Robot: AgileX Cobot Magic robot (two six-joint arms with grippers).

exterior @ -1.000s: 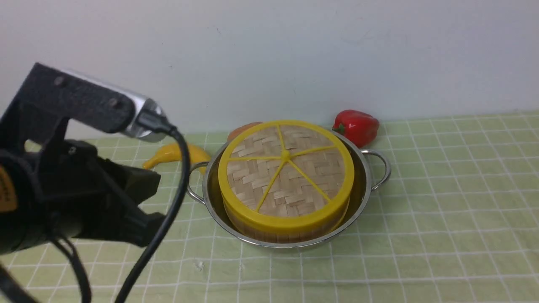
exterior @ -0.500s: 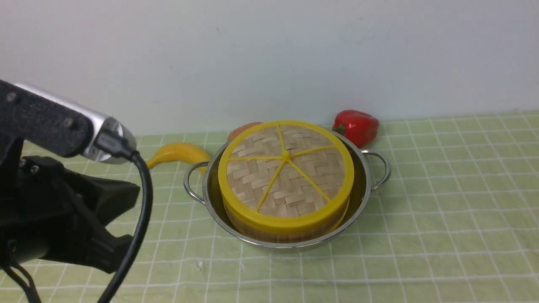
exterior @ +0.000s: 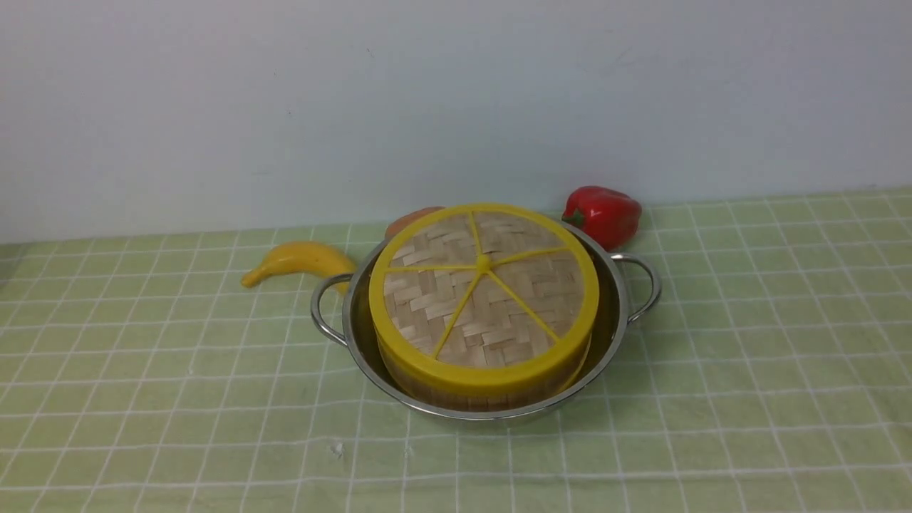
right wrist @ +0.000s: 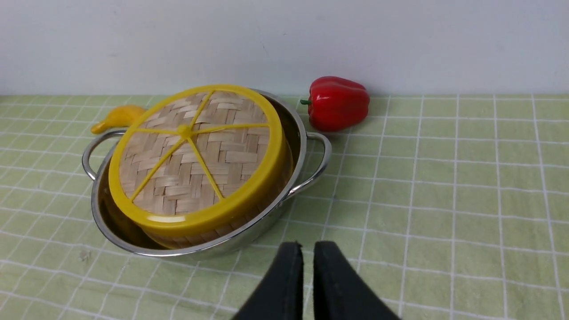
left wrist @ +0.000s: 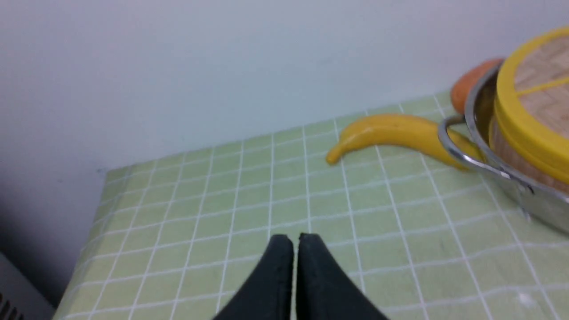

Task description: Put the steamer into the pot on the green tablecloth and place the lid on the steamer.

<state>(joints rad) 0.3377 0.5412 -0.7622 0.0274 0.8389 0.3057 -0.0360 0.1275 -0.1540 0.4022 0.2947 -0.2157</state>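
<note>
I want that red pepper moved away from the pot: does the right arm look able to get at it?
Probably yes: nothing seems to stand between the right gripper and the pepper, though the pot sits close by.

Lid (exterior: 442, 306) on steamer (exterior: 484, 400); steamer in pot (exterior: 614, 335); pot on green tablecloth (exterior: 748, 370).

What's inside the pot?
The steamer sits inside the pot, topped by the lid. Whatever the steamer contains, and the pot's bottom beneath it, are covered and can't be seen.
</note>
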